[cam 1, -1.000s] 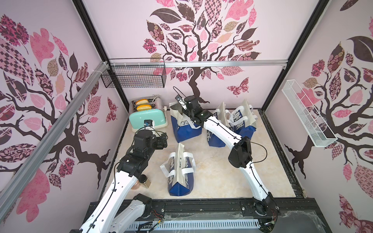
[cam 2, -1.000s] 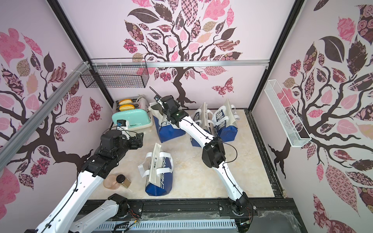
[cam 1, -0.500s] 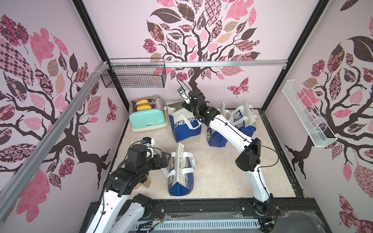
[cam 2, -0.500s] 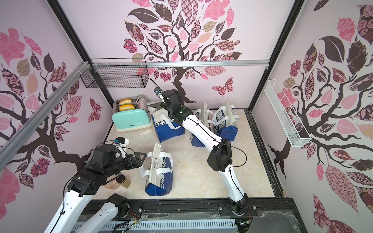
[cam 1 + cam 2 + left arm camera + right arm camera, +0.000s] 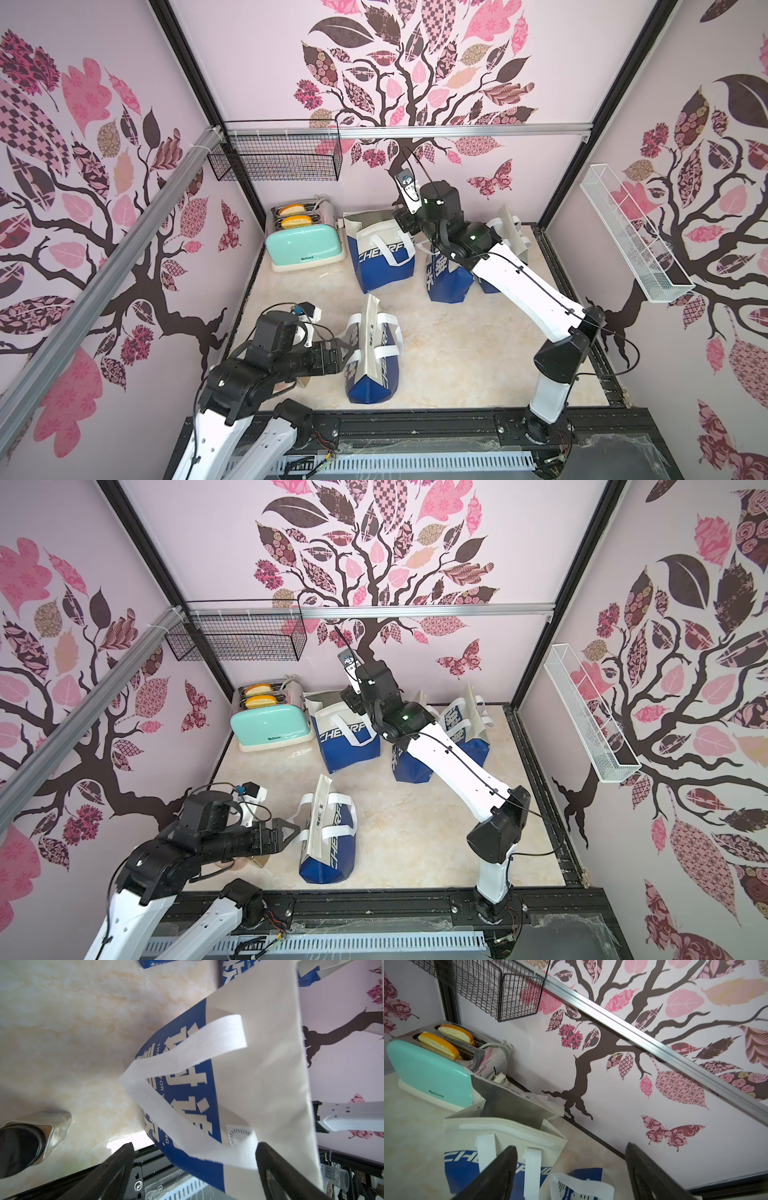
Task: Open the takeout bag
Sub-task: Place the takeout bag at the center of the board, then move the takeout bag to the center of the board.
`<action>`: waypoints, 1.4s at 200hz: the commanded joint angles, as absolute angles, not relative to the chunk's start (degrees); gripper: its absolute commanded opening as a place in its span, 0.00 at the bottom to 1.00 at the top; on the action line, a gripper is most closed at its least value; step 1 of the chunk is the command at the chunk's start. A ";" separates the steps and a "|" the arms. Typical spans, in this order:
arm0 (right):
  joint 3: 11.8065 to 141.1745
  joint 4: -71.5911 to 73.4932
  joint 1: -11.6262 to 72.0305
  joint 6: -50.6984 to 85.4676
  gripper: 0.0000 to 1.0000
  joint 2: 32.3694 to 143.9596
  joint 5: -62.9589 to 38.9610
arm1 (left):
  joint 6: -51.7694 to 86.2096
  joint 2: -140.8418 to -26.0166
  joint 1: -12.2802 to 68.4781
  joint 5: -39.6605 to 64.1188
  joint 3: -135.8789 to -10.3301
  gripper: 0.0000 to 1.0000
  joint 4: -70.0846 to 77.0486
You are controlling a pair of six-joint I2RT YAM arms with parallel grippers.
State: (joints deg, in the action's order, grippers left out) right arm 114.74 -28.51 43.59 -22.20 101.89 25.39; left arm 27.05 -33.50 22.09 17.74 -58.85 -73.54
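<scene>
A blue-and-cream takeout bag (image 5: 372,359) (image 5: 328,837) stands near the front, its top pressed flat and shut. My left gripper (image 5: 347,352) (image 5: 294,828) is open at the bag's left side. In the left wrist view one white handle strap (image 5: 187,1093) loops between the left gripper's (image 5: 194,1146) spread fingers, with no finger touching it. At the back a second bag (image 5: 382,253) (image 5: 500,1132) stands with its mouth open. My right gripper (image 5: 402,219) (image 5: 350,697) (image 5: 571,1147) hovers open above that bag's right rim, holding nothing.
A mint toaster (image 5: 305,247) with bread stands at the back left, under a black wire basket (image 5: 278,156). Two more bags (image 5: 451,280) (image 5: 509,232) sit at the back right, below my right arm. A glass jar (image 5: 31,1140) lies by the left arm. A white wire rack (image 5: 631,241) hangs on the right wall.
My left arm swung from beside the toaster down to the front bag's handle and opened wider. My right gripper opened and shifted right, above the back bag.
</scene>
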 commanded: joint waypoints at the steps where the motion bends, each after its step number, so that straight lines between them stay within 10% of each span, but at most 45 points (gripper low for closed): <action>1: 111.33 -31.06 44.12 -15.91 0.84 96.92 23.74 | 27.53 -31.04 22.26 21.96 -62.14 0.95 -78.04; 154: 80.14 -33.31 44.16 -5.94 0.80 71.38 25.81 | 26.12 -64.72 41.35 -4.79 -77.67 0.75 -70.01; 280: 71.43 -31.53 44.12 -7.11 0.80 66.46 28.07 | 22.44 -68.60 41.32 -11.14 -77.73 0.06 -65.00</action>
State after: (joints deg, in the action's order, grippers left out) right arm 72.20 -32.88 43.99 -6.87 67.53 27.03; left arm 25.10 -67.42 41.21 -9.80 -77.41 -69.28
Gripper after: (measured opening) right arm 0.803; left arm 0.095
